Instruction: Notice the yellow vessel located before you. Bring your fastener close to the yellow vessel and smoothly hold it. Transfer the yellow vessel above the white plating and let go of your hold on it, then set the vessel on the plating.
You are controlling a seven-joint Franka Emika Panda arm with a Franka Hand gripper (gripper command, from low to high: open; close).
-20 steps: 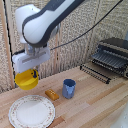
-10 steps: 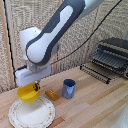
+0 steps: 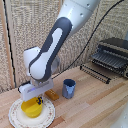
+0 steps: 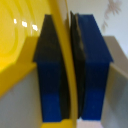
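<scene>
Wooden table [image 3: 100, 105] bears plate [image 3: 15, 116]; gripper [image 3: 36, 101] pinches bowl [image 3: 31, 110] rim.

glossy yellow plastic bowl [image 3: 33, 108], pale wooden table [image 3: 95, 107]

**Hidden, cropped and blurred parts**

Exterior view: the gripper [image 3: 38, 100] covers part of the yellow bowl [image 3: 32, 109]; the bowl hides the plate's [image 3: 49, 114] centre. The plate's rim pattern is too blurred to read. The toaster oven [image 3: 111, 56] is cut by the right edge. Wrist view: the bowl is cropped, and only its wall between the fingers [image 4: 52, 70] and a large stretch at the upper left show.
</scene>
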